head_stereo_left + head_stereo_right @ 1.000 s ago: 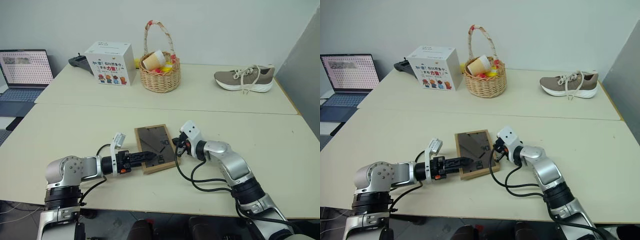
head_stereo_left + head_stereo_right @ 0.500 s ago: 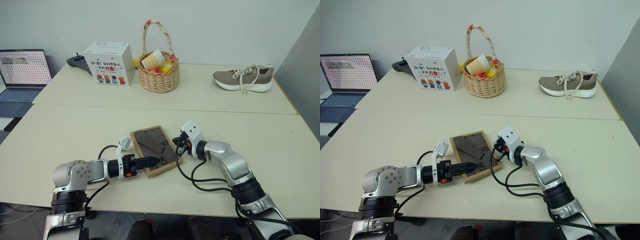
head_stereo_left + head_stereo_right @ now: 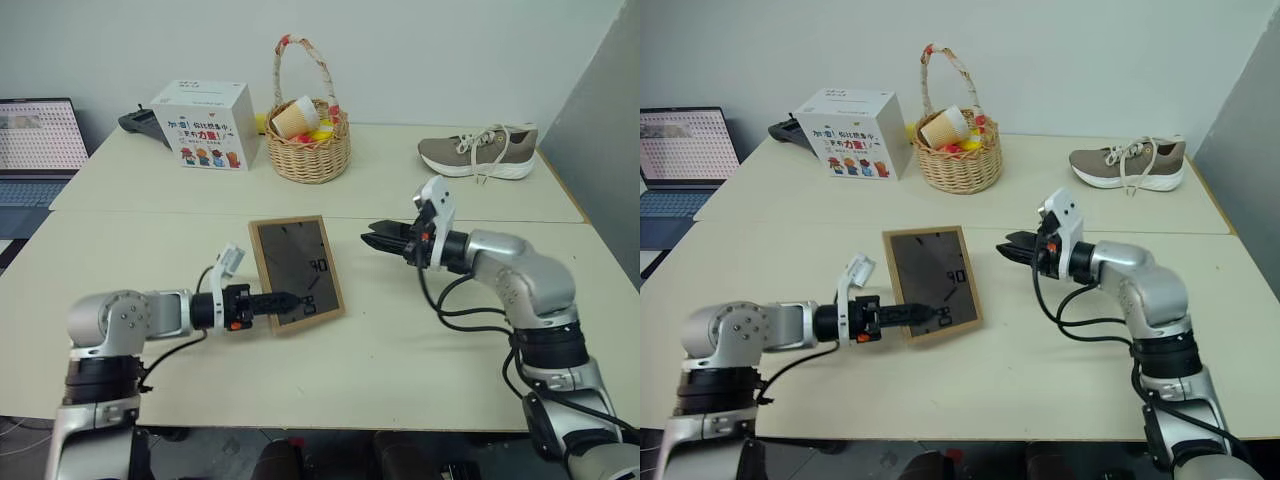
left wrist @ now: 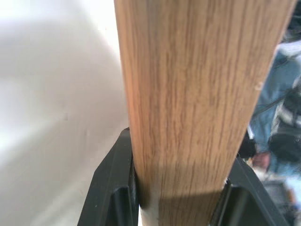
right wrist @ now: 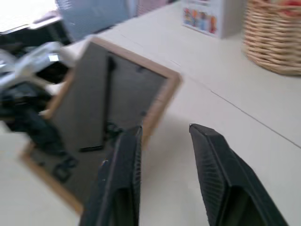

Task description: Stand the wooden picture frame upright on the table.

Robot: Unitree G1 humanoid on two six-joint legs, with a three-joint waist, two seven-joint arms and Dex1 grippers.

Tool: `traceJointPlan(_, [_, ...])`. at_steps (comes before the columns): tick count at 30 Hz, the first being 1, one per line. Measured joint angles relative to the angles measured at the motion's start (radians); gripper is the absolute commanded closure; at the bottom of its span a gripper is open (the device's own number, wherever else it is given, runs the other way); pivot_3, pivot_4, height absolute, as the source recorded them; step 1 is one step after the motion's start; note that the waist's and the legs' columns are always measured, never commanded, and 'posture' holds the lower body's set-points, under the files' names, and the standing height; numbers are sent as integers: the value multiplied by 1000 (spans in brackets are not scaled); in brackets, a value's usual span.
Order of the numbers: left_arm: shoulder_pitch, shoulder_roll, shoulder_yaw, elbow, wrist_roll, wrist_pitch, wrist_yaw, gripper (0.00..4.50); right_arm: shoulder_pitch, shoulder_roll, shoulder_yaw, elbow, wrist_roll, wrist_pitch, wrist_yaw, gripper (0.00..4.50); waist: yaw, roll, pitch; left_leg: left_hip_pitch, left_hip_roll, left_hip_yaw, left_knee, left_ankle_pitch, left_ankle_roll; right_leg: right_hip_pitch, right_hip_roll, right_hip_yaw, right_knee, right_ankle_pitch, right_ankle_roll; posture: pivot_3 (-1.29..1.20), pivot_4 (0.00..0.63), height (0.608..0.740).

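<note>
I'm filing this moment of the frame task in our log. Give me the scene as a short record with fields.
frame: wooden picture frame raised and tilted, dark back panel toward the camera, lower edge near the table
left gripper: left gripper shut on the frame's left edge; fingers pinch the wood from both sides
right gripper: right gripper open, apart from the frame, above the table
far side of table: white printed box, wicker basket, shoe
task state: frame not yet standing by itself
</note>
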Motion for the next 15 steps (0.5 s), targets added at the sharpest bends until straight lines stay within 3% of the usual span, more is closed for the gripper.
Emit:
traceJointPlan(4, [-35,53,-96,-1,35,-84,-94,3202,-51,32,61,19,23,3,43,1183,-1,-1,1,-1,0,0,0,0,0,-1,-1,1,-2,0,0,0,150,740])
traceJointPlan(9, [-99,76,-128,18,55,-135,-147,3202,-79,98,134,76,5,-27,45,12,-1,-2,3,-6,0,1,2,0,0,-6,-1,0,0,0,0,0,150,740])
traceJointPlan(15, [-112,89,-157,29,85,-167,-170,3202,-124,194,162,107,-6,-62,11,12,1,-2,3,-17,0,0,4,0,-1,-20,-3,1,6,0,0,0,150,740])
